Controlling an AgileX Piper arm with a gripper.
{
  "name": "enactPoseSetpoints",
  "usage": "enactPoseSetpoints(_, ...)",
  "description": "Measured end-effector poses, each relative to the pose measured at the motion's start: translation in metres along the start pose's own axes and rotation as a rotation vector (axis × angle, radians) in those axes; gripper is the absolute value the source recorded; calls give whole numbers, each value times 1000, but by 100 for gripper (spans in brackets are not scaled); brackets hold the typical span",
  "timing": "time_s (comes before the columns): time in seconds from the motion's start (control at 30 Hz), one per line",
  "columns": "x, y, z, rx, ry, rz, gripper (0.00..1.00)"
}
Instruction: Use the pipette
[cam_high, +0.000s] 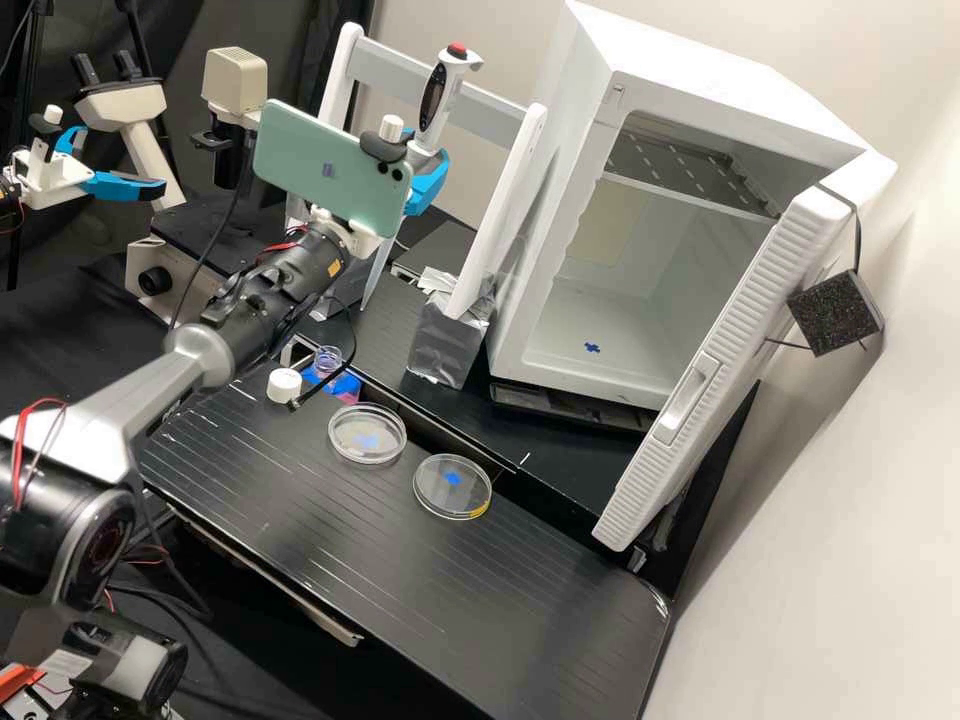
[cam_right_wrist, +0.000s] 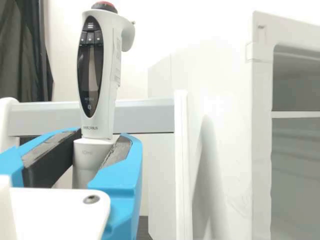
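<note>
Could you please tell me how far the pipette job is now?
Apparently done: the round white cap sits off, near the clear, open-looking bottle. In progress: the blue-fingered hand grips the upright light-grey pipette with red top. Probably left: drawing liquid and dispensing, as the pipette is away from both round clear dishes.

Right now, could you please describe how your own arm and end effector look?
The arm has a tapering light-grey link, a black forearm section with a small yellow label, and a glossy black joint housing. Thin red wires run along it; a mint-green smartphone is mounted near the wrist. The white end effector has two bright blue fingers with dark pads.
</note>
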Motion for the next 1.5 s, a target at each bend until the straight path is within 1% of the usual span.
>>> enactPoseSetpoints(0.13, -21, -5, 1, 14, 34, 18, 0)
enactPoseSetpoints(0.2, -32, -8, 0, 37, 54, 34, 0)
enactPoseSetpoints(0.3, -43, -14, -2, 45, 76, 57, 0)
enactPoseSetpoints(0.37, -48, -18, -2, 39, 87, 73, 0)
enactPoseSetpoints(0.47, -54, -24, -4, 21, 108, 92, 0)
enactPoseSetpoints(0.57, -54, -30, -3, -8, 104, 103, 0)
enactPoseSetpoints(0.67, -50, -36, 1, -29, 88, 107, 0)
enactPoseSetpoints(0.77, -46, -42, 5, -35, 67, 95, 0)
enactPoseSetpoints(0.93, -38, -55, 14, -55, 34, 59, 0)
enactPoseSetpoints(1.2, -34, -61, 22, -66, 3, 48, 0)
enactPoseSetpoints(1.27, -33, -62, 23, -60, -2, 46, 0)
enactPoseSetpoints(1.5, -35, -64, 26, -59, -12, 39, 0)
